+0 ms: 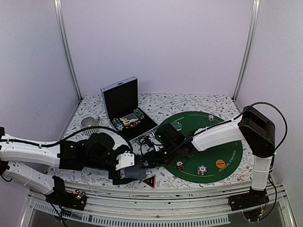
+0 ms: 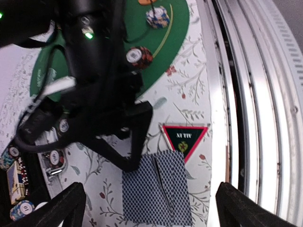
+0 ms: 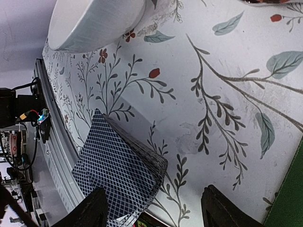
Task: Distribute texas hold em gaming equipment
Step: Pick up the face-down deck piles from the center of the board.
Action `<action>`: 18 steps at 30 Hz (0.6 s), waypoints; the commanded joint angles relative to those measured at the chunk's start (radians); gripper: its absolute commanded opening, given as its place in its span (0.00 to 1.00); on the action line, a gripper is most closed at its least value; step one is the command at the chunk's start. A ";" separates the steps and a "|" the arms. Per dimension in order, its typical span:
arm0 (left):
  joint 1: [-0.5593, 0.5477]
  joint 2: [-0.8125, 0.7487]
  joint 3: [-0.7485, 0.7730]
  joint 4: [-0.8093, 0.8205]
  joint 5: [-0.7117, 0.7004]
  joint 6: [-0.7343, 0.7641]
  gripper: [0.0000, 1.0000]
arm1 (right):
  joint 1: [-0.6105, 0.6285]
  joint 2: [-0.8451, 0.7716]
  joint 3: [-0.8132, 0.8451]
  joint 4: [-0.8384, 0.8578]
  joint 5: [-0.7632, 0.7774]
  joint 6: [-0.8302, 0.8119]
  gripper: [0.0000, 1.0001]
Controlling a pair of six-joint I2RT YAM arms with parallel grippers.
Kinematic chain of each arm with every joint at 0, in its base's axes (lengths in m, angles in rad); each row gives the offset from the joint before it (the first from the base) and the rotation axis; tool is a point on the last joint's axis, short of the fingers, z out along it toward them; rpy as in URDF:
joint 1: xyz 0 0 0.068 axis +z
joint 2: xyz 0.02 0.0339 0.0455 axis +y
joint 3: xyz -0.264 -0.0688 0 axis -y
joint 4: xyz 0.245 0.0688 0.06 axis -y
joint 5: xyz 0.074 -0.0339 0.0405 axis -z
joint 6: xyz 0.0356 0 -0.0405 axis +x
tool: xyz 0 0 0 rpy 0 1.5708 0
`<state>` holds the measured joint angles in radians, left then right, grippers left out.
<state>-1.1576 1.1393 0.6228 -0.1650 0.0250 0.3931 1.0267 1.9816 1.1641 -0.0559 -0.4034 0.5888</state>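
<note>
Floral tablecloth (image 2: 189, 94), near edge | cards (image 2: 156, 194) beside triangle (image 2: 184, 139) | left hand (image 2: 149, 185) spread | right hand (image 3: 155, 188) spread

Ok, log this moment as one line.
left gripper: open, above grey-blue-backed playing cards | right gripper: open, at cards | black red-edged triangle: beside cards

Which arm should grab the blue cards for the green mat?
Probably right: the right gripper sits low with the cards beside its open fingers, and the green mat lies on its side. The left gripper looks higher.

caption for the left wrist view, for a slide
Open left gripper over blue-backed cards on the floral cloth, red-edged black triangle next to them
</note>
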 commanded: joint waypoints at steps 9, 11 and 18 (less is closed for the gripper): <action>0.084 0.334 0.116 -0.098 -0.010 0.008 0.98 | -0.017 -0.023 -0.059 0.096 -0.021 0.015 0.71; 0.095 0.353 0.123 -0.097 0.016 0.015 0.98 | -0.016 -0.022 -0.065 0.106 -0.026 0.019 0.71; 0.124 0.388 0.126 -0.092 0.052 0.035 0.98 | -0.016 -0.005 -0.054 0.119 -0.042 0.024 0.71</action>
<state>-1.0637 1.5120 0.7280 -0.2527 0.0341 0.4168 1.0134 1.9793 1.1122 0.0406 -0.4263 0.6064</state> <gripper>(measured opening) 0.982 0.707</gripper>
